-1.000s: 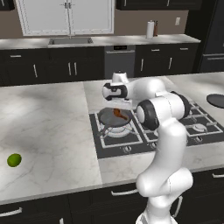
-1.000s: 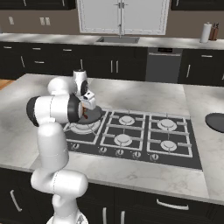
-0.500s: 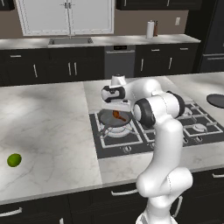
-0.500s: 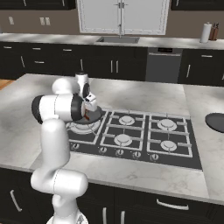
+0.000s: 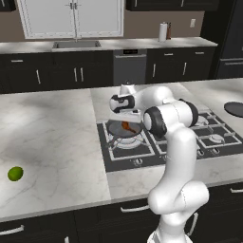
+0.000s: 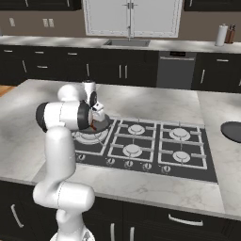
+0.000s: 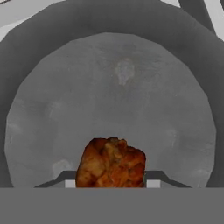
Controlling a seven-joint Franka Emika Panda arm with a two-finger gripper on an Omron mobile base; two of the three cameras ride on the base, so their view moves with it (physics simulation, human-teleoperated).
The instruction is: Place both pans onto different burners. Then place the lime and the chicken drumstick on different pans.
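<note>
Holding the chicken drumstick (image 7: pixel 111 162) between its fingers, the gripper (image 5: pixel 125 127) hangs just above the grey pan (image 7: pixel 109 87) on the front-left burner (image 5: pixel 127 141). Judged step: drumstick placement. Next move calls for lowering, then releasing. Lime (image 5: pixel 15 173) waits on the counter (image 5: pixel 52 142), well apart.

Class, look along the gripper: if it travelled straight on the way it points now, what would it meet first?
The grey pan floor, judging by the hand view; the gripper holds the chicken drumstick just above it. Exact gap is unclear.
</note>
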